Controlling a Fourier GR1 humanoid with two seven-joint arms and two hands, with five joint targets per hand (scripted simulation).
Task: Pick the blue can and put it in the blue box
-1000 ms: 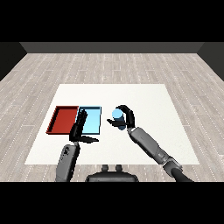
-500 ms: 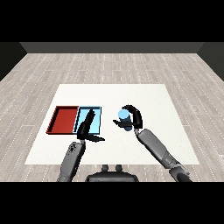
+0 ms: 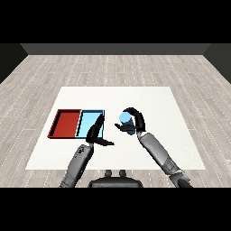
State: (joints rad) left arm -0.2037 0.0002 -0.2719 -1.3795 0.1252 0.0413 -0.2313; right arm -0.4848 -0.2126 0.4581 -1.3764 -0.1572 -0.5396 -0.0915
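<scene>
The blue can (image 3: 125, 120) is upright in my right hand (image 3: 135, 124), whose fingers and thumb curl round it, just right of the light blue tray (image 3: 89, 122). It looks held a little above the table. My left hand (image 3: 96, 133) is open, fingers straight, lying over the blue tray's near right corner with the thumb stretched out to the right. The red tray (image 3: 66, 123) lies directly left of the blue one.
The white table (image 3: 149, 99) spreads wide behind and to the right of the trays. A grey plank floor surrounds it. Both forearms come in from the lower edge.
My right hand has carried the blue can slightly left, closer to the blue tray. The left hand has moved right, to over the tray's near right corner.
</scene>
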